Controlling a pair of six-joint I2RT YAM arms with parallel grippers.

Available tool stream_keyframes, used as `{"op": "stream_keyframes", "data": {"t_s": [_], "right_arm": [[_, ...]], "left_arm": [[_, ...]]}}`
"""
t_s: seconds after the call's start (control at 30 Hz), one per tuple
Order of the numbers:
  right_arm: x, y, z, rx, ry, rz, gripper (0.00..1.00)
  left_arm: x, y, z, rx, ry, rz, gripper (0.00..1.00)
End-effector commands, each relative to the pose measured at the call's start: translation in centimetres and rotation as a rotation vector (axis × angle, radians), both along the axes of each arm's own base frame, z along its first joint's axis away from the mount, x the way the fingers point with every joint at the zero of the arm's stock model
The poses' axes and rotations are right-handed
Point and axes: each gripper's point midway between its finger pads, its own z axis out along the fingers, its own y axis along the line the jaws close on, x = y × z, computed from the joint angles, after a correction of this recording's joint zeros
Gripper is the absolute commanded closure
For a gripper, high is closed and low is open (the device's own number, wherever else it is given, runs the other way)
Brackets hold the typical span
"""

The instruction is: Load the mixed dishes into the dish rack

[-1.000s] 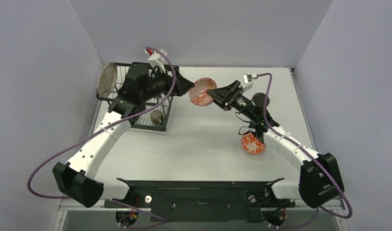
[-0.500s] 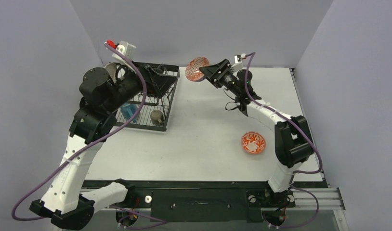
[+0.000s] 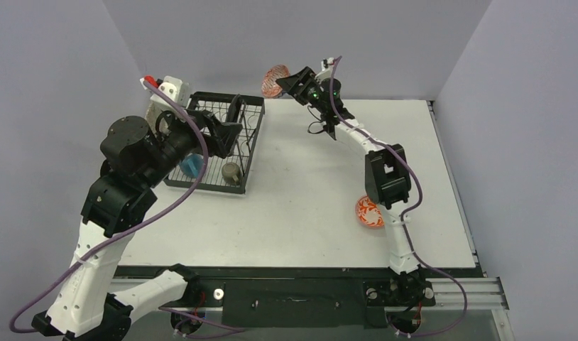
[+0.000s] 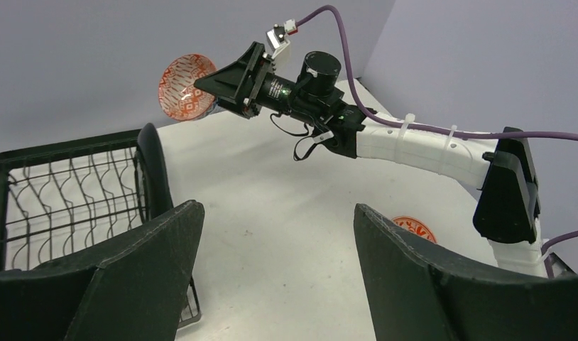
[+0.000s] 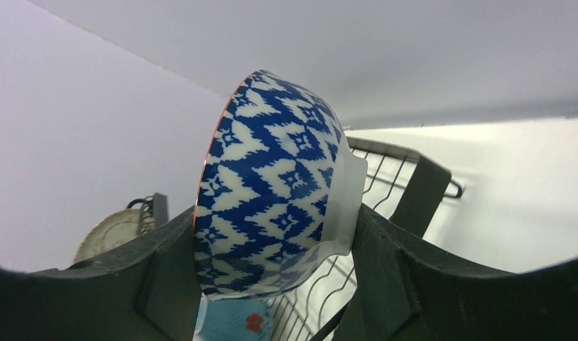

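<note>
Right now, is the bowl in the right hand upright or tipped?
Tipped. The bowl is held by the right hand in the air, its red-patterned inside facing sideways rather than up.

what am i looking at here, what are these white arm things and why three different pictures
These are two robot arms bolted to the near edge of a table, each ending in a two-finger pincer. One picture looks down from above; the other two come from small cameras on the wrists. The right pincer grips a patterned bowl, held up off the table. The left pincer is open and empty, near a black wire dish rack. In the rack sit a blue mug and a small grey cup. A second bowl lies on the table.
</note>
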Motion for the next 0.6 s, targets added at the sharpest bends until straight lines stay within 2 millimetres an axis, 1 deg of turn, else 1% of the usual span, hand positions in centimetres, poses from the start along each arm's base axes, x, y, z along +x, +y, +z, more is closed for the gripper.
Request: {"op": "stream_keyframes", "data": {"t_s": [0.0,0.03,0.07,0.1,0.13,0.17,0.2,0.27,0.3,0.33,0.47,0.5,0.53,0.57], "right_arm": [[1.5,2.1,4.8,-0.071,-0.185,-0.015,1.00],[1.8,2.6,4.6,-0.088,-0.199,-0.016,1.00],[2.4,3.0,4.4,-0.094,-0.209,-0.025,1.00],[2.6,3.5,4.3,-0.107,-0.226,-0.026,1.00],[3.1,3.7,3.9,-0.113,-0.233,-0.038,1.00],[3.1,4.3,3.7,-0.133,-0.251,-0.040,1.00],[3.6,4.4,3.4,-0.144,-0.255,-0.063,1.00],[3.6,5.2,2.6,-0.180,-0.273,-0.078,1.00],[3.4,5.7,2.6,-0.198,-0.291,-0.080,1.00],[3.6,5.9,1.8,-0.216,-0.283,-0.089,1.00],[2.9,7.8,0.0,-0.320,-0.309,-0.111,1.00],[2.8,8.0,0.0,-0.332,-0.313,-0.117,1.00],[2.7,8.4,-0.6,-0.361,-0.317,-0.125,1.00],[2.7,8.6,-0.4,-0.370,-0.326,-0.132,1.00]], "left_arm": [[-0.3,2.5,0.8,0.026,-0.041,0.110,0.25],[-0.5,2.8,1.0,0.023,-0.045,0.118,0.25],[-0.6,3.1,1.1,0.022,-0.048,0.132,0.24],[-0.8,3.4,1.2,0.020,-0.056,0.139,0.24],[-0.8,3.6,1.4,0.019,-0.060,0.150,0.24],[-1.0,3.9,1.5,0.017,-0.066,0.155,0.24],[-1.1,4.1,1.6,0.018,-0.068,0.163,0.24],[-1.3,4.4,1.8,0.015,-0.076,0.175,0.24],[-1.4,4.5,1.9,0.014,-0.079,0.178,0.24],[-1.3,4.6,1.9,0.013,-0.080,0.185,0.24],[-1.2,4.9,1.6,0.016,-0.078,0.203,0.24],[-1.1,5.1,1.4,0.018,-0.077,0.211,0.24],[-1.1,5.1,1.4,0.019,-0.076,0.215,0.24],[-1.1,5.3,1.3,0.019,-0.076,0.220,0.24]]}}
